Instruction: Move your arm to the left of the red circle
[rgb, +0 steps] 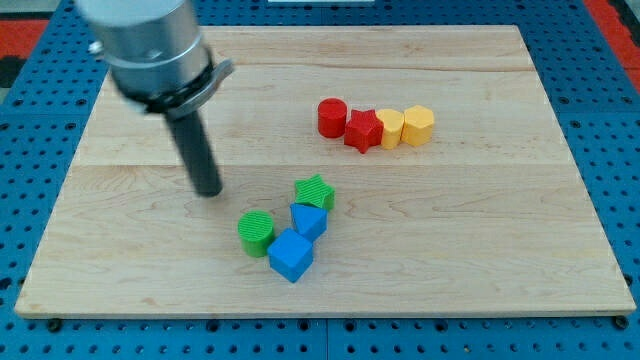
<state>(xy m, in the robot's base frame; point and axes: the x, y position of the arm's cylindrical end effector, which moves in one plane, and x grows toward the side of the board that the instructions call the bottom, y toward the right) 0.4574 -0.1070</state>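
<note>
The red circle (331, 116) is a short red cylinder on the wooden board (480, 230), at the left end of a row of blocks right of the board's middle. My tip (208, 191) is moving close to the board well to the left of the red circle and lower in the view. It touches no block. The green star (315, 191) lies to the tip's right.
A red star (363, 130), a yellow block (391, 127) and a yellow hexagon (418, 125) continue the row to the right of the red circle. A green cylinder (256, 232) and two blue blocks (309, 220) (290, 255) cluster below the green star.
</note>
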